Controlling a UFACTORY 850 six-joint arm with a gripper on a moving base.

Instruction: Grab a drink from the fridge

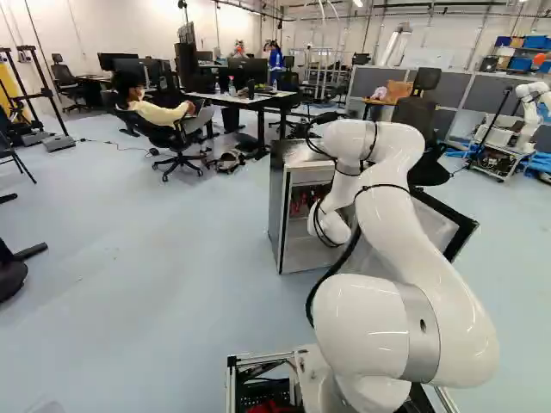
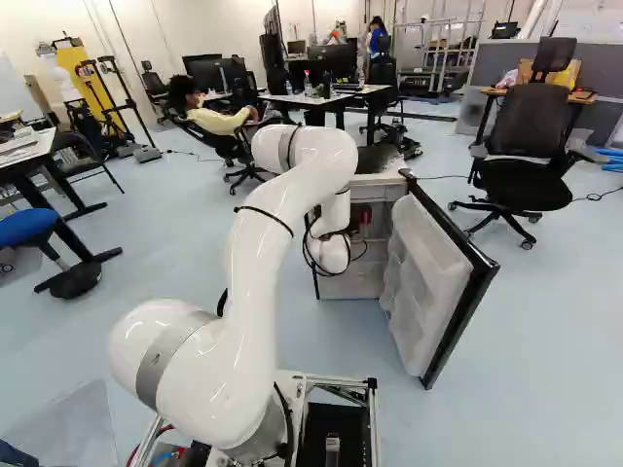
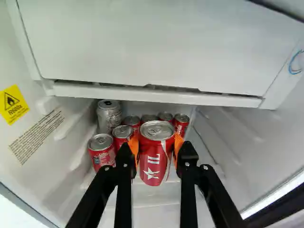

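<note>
Inside the open fridge (image 1: 277, 206), the gripper (image 3: 157, 145) is shut on a red can (image 3: 154, 164) in the wrist view, an orange pad against each side of it. The held can is upright, its silver top showing. Behind and beside it stand several smaller-looking red cans, one of them (image 3: 102, 154) nearest the side wall, and a silver can (image 3: 109, 115). In both base views the arm's wrist reaches in at the fridge opening and the gripper is hidden.
The fridge door (image 2: 428, 282) stands wide open beside the arm. A white compartment (image 3: 152, 47) hangs above the cans. Side walls with ledges flank the gripper. Beyond the fridge are an office chair (image 2: 526, 156) and desks; another robot (image 1: 529, 107) stands farther off.
</note>
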